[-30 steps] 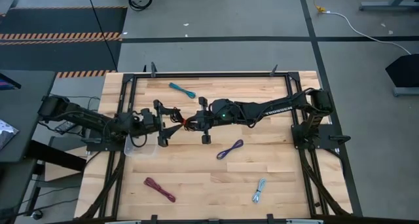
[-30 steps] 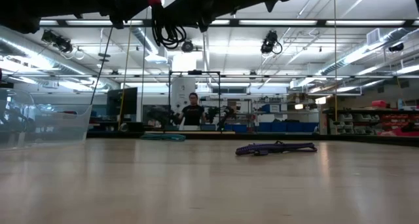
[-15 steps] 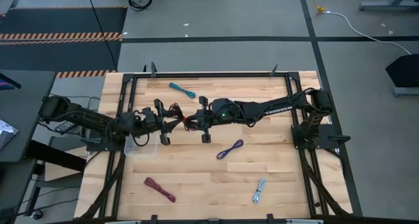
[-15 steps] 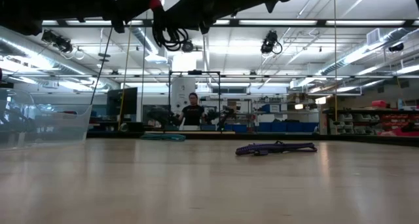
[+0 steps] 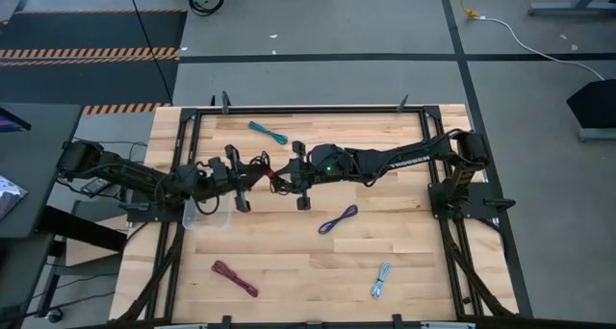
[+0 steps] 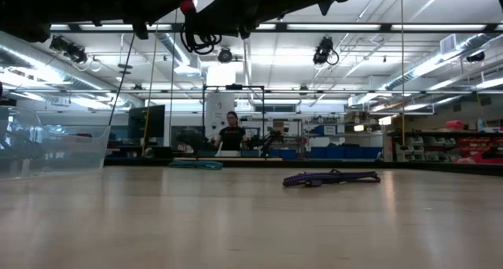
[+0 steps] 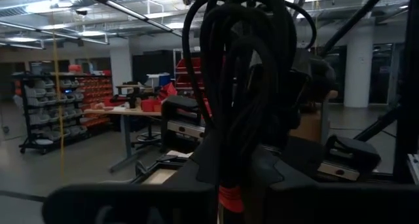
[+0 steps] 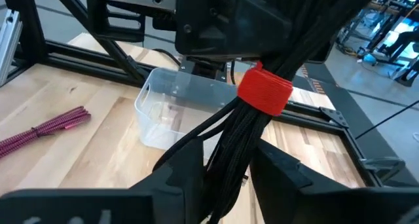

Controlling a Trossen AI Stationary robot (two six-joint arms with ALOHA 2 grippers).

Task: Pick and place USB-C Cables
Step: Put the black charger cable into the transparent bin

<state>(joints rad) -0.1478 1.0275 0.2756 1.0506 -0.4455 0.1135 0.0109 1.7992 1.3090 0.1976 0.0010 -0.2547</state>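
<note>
Handover looks underway: I see my left gripper clamped on the black-and-red cable (image 8: 252, 129) in mid-air; my right gripper is opening to let it go. Tub (image 5: 207, 216) seems empty, so teal (image 5: 268, 132), purple (image 5: 338, 219), maroon (image 5: 235, 278) and pale cables (image 5: 381, 280) remain on the table (image 5: 289, 262).

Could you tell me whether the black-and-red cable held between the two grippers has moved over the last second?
Yes. In the low view the black-and-red cable hangs higher than before, its loop drawn up toward the arms, while the purple cable lies unmoved on the table.
</note>
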